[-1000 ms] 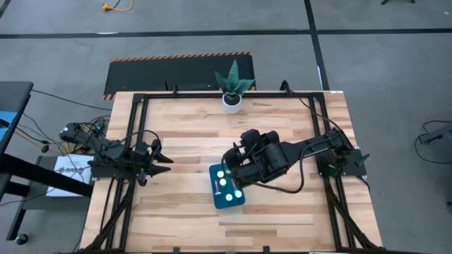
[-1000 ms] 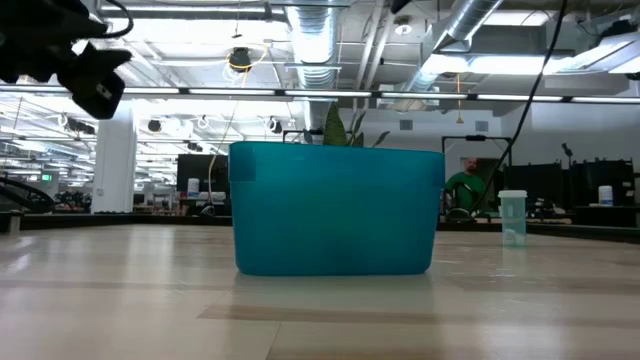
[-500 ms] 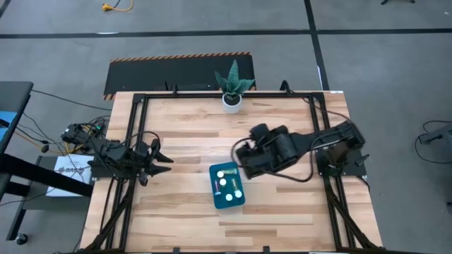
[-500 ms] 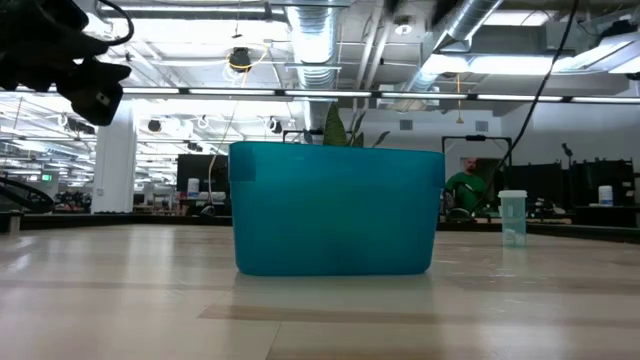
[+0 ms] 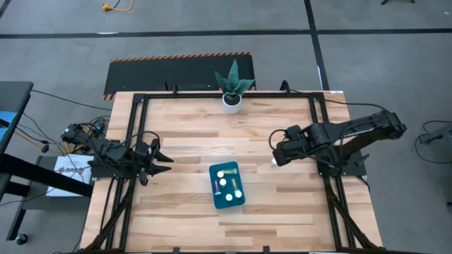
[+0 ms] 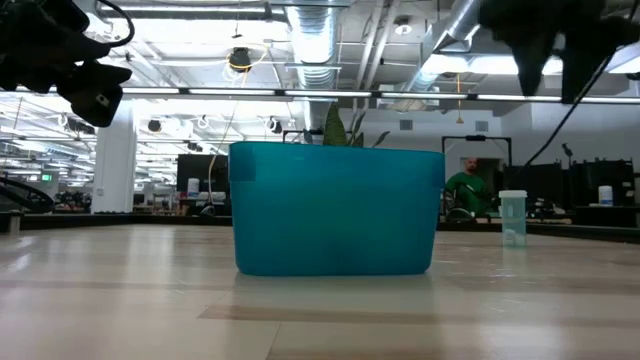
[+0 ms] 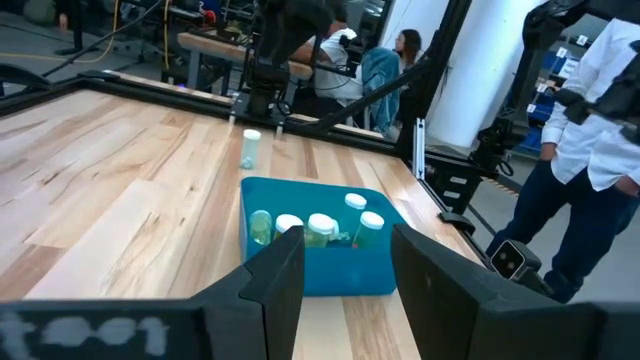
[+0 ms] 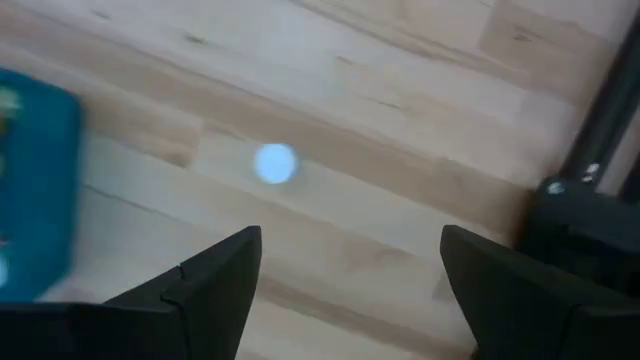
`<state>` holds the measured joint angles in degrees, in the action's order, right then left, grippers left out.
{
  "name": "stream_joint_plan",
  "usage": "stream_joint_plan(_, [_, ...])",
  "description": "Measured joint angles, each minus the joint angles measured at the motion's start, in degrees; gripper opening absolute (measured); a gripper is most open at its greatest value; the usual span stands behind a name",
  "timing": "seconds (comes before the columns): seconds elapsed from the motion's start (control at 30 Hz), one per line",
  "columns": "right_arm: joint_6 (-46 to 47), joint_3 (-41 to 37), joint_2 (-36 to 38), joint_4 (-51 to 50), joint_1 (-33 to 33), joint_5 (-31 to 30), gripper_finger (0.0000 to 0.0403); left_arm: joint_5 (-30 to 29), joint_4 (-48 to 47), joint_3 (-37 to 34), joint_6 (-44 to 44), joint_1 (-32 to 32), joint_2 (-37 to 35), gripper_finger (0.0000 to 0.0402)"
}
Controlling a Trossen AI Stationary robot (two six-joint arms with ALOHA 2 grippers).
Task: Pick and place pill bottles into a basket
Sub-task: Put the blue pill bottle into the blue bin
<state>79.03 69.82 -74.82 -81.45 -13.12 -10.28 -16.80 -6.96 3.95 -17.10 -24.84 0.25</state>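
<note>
Pill bottles are sitting mostly inside the teal basket [image 5: 227,187] near the middle of the tabletop [image 5: 183,127], toward its front edge; several white-capped ones [image 7: 318,229] are standing upright in it, packed close together. One pill bottle [image 5: 274,161] is standing alone on the bare wood toward the right edge of the tabletop, well apart from the basket, and it is showing at table level as a small pale-green cylinder with a white cap [image 6: 513,217].

The right gripper [image 5: 280,154] is hovering just beside and above this lone bottle, its fingers [image 8: 220,280] spread wide and holding nothing, with the bottle's bright round top [image 8: 275,163] lying ahead of the gap between them. The left gripper [image 5: 159,161] is waiting near the left edge of the tabletop, its fingers [image 7: 280,285] parted and empty, pointing toward the basket.

Judging by its small size and plastic look, the bottle is probably light, stiff and smooth, so it could tip or skid if nudged from one side. The safest hold looks to be across the cylinder's body just under the cap, both fingers closing evenly from above. A potted plant [image 5: 232,88] is standing at the back edge, clear of the work.
</note>
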Motion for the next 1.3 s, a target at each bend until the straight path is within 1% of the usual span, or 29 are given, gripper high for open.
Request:
stream_joint_plan(0.13, [-6.3,-4.2,0.3,2.0,2.0,1.4,0.0302,0.0,0.0,0.0,0.0,0.0,0.0,0.0139])
stream_joint_plan(0.33, [-17.6,-8.7,-0.6,11.4,5.2,2.9,0.0302,0.0,0.0,0.0,0.0,0.0,0.0,0.0139])
stream_joint_plan(0.4, [-19.6,-10.0,-0.6,14.6,6.0,3.4,0.0302,0.0,0.0,0.0,0.0,0.0,0.0,0.0139])
stream_joint_plan(0.5, [-22.1,-11.8,-0.6,15.6,7.6,4.4,0.0302,0.0,-0.1,0.0,0.0,0.0,0.0,0.0139])
stream_joint_plan(0.67, [-26.6,-15.1,-0.6,20.3,9.7,8.8,0.0302,0.0,0.0,0.0,0.0,0.0,0.0,0.0139])
stream_joint_plan(0.87, [-28.1,-17.9,-0.6,25.9,9.9,10.6,0.0302,-0.1,0.0,0.0,0.0,0.0,0.0,0.0139])
stream_joint_plan(1.03, [-30.9,-18.1,-4.9,27.8,9.9,11.8,0.0302,-0.1,-0.1,0.0,0.0,0.0,0.0,0.0139])
stream_joint_plan(1.3, [-36.6,-18.0,-13.2,29.6,9.9,12.1,0.0301,-0.1,0.0,0.0,0.0,0.0,0.2,0.0139])
